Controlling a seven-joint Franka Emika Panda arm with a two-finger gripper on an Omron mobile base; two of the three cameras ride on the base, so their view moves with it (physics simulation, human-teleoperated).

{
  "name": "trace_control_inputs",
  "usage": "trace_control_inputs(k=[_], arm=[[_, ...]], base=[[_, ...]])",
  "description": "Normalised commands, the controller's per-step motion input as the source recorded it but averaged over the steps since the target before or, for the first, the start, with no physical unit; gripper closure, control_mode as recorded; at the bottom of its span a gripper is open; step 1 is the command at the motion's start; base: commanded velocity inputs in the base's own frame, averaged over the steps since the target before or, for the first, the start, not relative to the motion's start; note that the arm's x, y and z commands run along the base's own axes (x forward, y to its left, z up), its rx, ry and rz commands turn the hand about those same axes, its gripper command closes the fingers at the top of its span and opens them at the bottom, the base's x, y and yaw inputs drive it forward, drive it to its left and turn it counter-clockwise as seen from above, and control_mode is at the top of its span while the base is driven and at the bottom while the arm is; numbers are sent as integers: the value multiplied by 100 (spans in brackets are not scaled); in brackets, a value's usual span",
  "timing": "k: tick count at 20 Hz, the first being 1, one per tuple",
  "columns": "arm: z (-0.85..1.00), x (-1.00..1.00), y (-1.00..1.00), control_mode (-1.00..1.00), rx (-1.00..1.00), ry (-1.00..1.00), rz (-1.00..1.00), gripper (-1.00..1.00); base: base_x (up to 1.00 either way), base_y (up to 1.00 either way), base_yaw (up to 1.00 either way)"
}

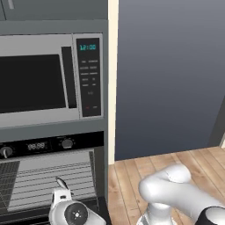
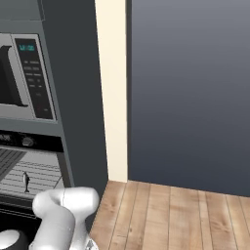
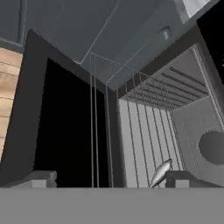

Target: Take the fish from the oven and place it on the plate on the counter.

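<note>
The oven [image 1: 48,145] stands open, its grey ribbed inside and wire rack [image 1: 52,178] showing. The fish [image 1: 61,182], small and silvery-grey, lies on the rack inside; it is also the slim shape [image 2: 26,181] in the right base view. In the hand view my gripper [image 3: 112,178] is open and looks into the cavity. The fish [image 3: 160,173] lies just ahead, close to the right fingertip [image 3: 183,178], with nothing held between the jaws. The plate and the counter are out of view.
A silver microwave [image 1: 39,79] with a keypad sits directly above the oven. To the right stand a cream wall strip [image 1: 113,79] and a tall dark grey panel [image 1: 171,74]. Wooden floor [image 1: 132,184] lies below, under my arm's white elbow [image 1: 176,189].
</note>
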Motion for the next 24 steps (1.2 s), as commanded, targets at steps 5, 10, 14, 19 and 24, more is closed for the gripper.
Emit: trace_control_inputs(k=[5,10,14,19,24], arm=[[1,13,-59,-100,29,46,-40,-100],[1,21,-39,-100,33,-2,-22,-100],[18,0,0,-100,1,-2,-24,-100],[97,0,0,-100,0,4,-21,-100],[43,2,4,-100,-7,16,-17,-100]], base=[[0,0,0],[0,0,0],[0,0,0],[0,0,0],[0,0,0]])
